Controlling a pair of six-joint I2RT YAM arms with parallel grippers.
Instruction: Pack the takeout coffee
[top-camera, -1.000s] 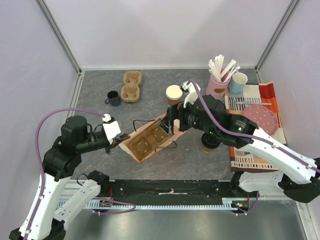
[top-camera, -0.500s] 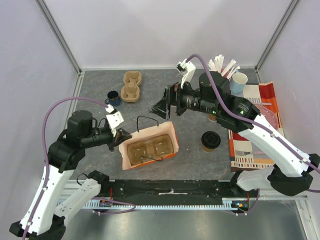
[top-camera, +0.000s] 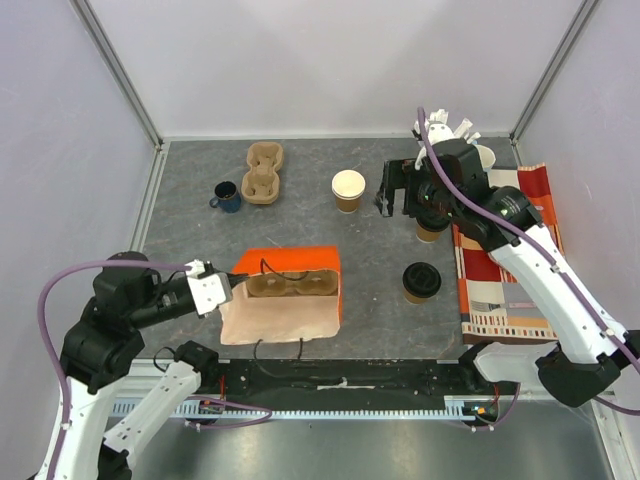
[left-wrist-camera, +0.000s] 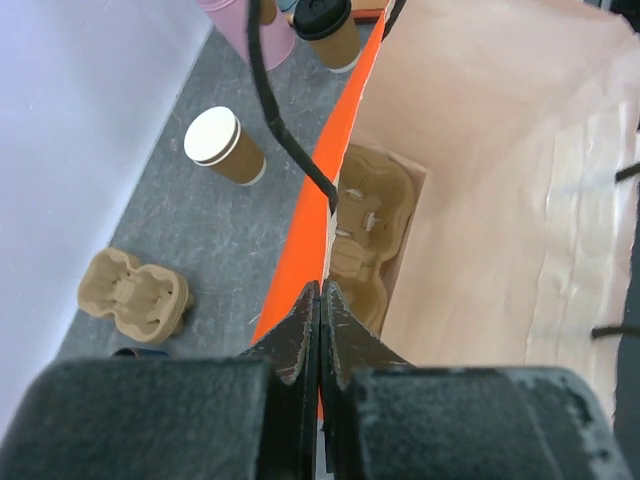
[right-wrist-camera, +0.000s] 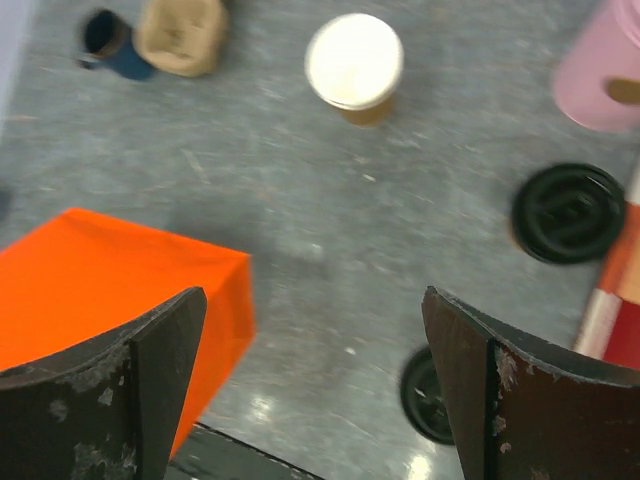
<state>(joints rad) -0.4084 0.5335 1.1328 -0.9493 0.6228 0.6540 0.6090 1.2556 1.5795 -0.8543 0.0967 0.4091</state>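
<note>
Grey table with coffee things spread across it.

The table (top-camera: 190, 240) carries an orange paper bag (top-camera: 290, 258) near its front edge, tipped so that its inside shows from above. At the back left sits a dark blue mug (top-camera: 225, 196), with a cardboard cup tray (top-camera: 264, 170) just beside it. A brown cup (top-camera: 348, 190) with a white lid stands near the middle back. A lidded brown cup (top-camera: 421, 282) stands right of the bag, apart from it and beside a striped cloth (top-camera: 485, 315) along the right side. Another lidded cup (right-wrist-camera: 568, 212) stands behind it, near a pink holder (right-wrist-camera: 605, 70).
</note>
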